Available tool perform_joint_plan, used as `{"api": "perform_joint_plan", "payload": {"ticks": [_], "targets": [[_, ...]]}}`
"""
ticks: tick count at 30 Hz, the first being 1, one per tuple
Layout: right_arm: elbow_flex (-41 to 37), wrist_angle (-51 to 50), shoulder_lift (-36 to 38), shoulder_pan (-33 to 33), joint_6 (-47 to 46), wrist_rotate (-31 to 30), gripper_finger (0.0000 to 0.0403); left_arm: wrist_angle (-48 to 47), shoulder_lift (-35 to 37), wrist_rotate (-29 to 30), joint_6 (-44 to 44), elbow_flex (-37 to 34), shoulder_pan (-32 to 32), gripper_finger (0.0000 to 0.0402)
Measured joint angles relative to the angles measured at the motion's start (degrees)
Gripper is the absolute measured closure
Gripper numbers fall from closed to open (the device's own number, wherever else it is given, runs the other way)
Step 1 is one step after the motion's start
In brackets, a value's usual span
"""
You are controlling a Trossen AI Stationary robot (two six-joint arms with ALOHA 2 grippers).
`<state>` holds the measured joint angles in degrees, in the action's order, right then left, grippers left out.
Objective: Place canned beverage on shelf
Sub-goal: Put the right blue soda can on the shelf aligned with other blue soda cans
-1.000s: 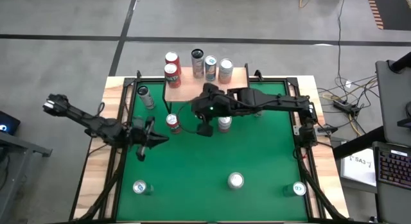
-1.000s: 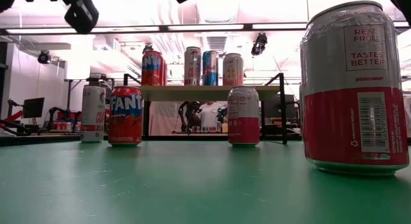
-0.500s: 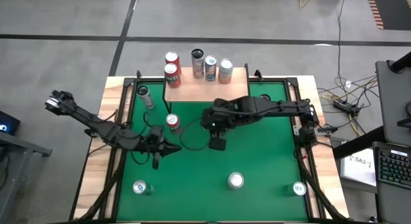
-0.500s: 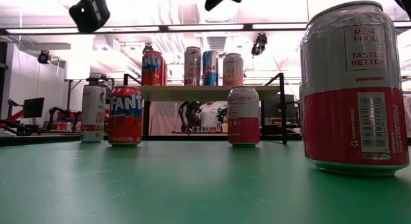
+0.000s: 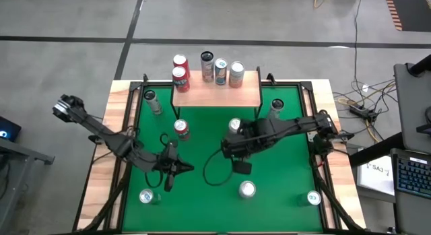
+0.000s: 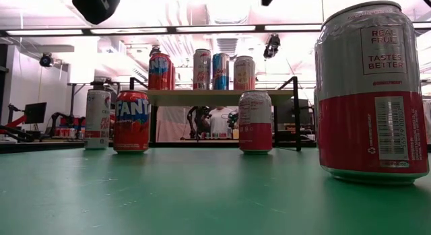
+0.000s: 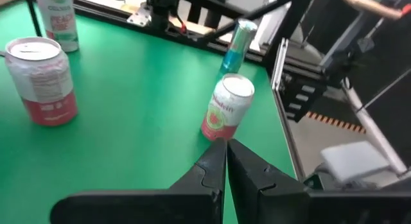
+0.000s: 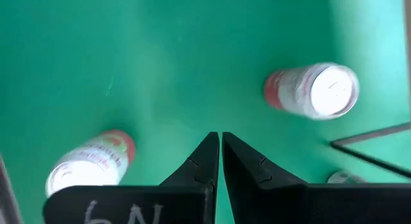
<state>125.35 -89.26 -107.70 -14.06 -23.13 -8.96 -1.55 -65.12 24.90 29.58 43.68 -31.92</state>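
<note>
My right gripper [image 5: 241, 167], fingers pressed together and carrying nothing, has drawn back from the small raised shelf with the light bare-wood top on thin black legs [image 5: 222, 95] over the last second and now hangs above open green felt table [image 5: 283, 194]; the shelf lies well behind it, bearing four cans in a row plus one in front, so I judge a placement complete and the arm in transit to the next pick; the nearest candidate, a white-and-pink can with a silver lid [image 5: 247, 189], stands just ahead of the fingertips and untouched; a second pink-and-white can [image 5: 235, 125] sits between my gripper and the shelf; my left gripper [image 5: 170, 174], likewise pressed together and empty, has moved forward across the felt, with a red soda can [image 5: 181, 128] behind it.
</note>
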Motion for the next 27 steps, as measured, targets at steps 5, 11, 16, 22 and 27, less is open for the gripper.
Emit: {"api": "perform_joint_plan", "payload": {"ticks": [5,11,16,22,27], "targets": [[-1.4,-0.6,0.0,-3.2,-4.3,2.7,0.039,0.1,-2.4,0.0,-0.4,0.8,-1.0,0.0402],[-4.8,-0.7,0.1,-7.0,-10.7,6.4,0.039,0.1,-4.2,0.1,-1.0,1.3,-1.8,0.0402],[-8.0,-0.8,1.4,-10.9,-17.2,6.4,0.039,0.2,-4.9,0.0,-1.7,1.7,-1.8,0.0402],[-11.5,-0.4,4.5,-14.7,-27.2,6.1,0.039,0.2,-4.8,0.0,-1.9,1.7,-1.9,0.0402],[-15.8,-0.2,7.9,-17.2,-36.0,6.2,0.039,0.1,-4.9,0.0,-2.3,1.7,-1.9,0.0402]]}}
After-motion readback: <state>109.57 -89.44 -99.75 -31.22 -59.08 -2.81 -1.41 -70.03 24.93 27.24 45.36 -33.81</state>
